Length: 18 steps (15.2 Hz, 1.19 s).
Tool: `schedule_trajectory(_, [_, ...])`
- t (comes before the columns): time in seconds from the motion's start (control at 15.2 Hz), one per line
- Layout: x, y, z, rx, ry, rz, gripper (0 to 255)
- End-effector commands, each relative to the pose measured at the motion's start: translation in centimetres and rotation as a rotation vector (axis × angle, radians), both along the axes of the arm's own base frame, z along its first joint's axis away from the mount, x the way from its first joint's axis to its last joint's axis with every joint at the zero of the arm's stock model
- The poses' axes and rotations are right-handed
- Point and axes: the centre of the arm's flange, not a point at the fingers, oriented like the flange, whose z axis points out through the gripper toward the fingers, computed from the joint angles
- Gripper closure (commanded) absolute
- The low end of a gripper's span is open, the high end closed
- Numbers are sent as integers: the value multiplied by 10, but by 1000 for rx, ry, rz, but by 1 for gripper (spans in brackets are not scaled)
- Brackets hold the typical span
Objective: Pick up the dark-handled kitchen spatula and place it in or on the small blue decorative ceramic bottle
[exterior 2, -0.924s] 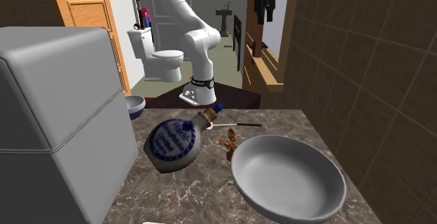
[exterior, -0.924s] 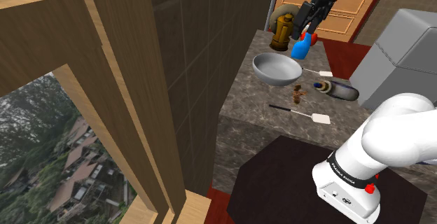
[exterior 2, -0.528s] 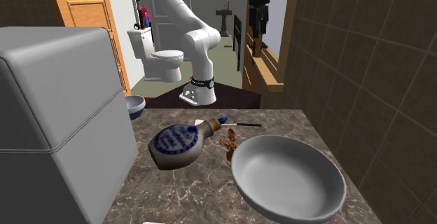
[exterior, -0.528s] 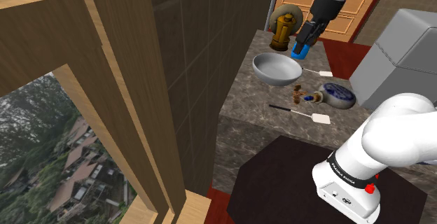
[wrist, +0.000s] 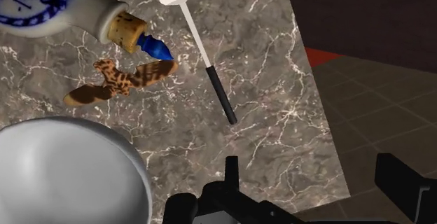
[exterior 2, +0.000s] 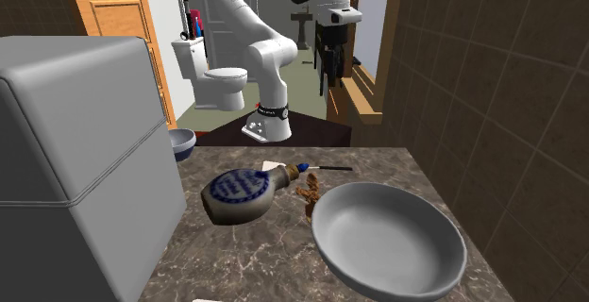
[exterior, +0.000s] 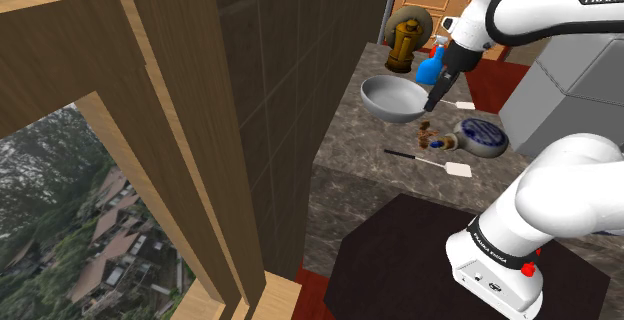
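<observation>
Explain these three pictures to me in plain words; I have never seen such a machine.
The machine is a white robot arm with a black two-finger gripper. One picture looks down from beside its dark stand, one faces it across the grey marbled counter, and one looks along the gripper. On the counter lie a thin spatula with white blade and dark handle, a cream bottle with blue markings on its side, a round grey bowl and a small brown mottled figure. The gripper is open above the counter and holds nothing.

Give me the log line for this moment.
gripper: open, empty, above counter | spatula: flat on counter, not held | bottle: on its side by spatula blade | stage: before grasp
</observation>
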Motion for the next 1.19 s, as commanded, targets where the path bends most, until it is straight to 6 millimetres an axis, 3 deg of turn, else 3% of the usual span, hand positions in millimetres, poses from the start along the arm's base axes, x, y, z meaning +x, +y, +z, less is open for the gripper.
schedule_trajectory(0.0, [-5, -11, -25, -2, 2, 40, 0])
schedule_trajectory(1.06, [-21, -104, -213, -18, 26, 330, 0])
schedule_trajectory(1.12, [-21, -105, -216, -18, 26, 334, 0])
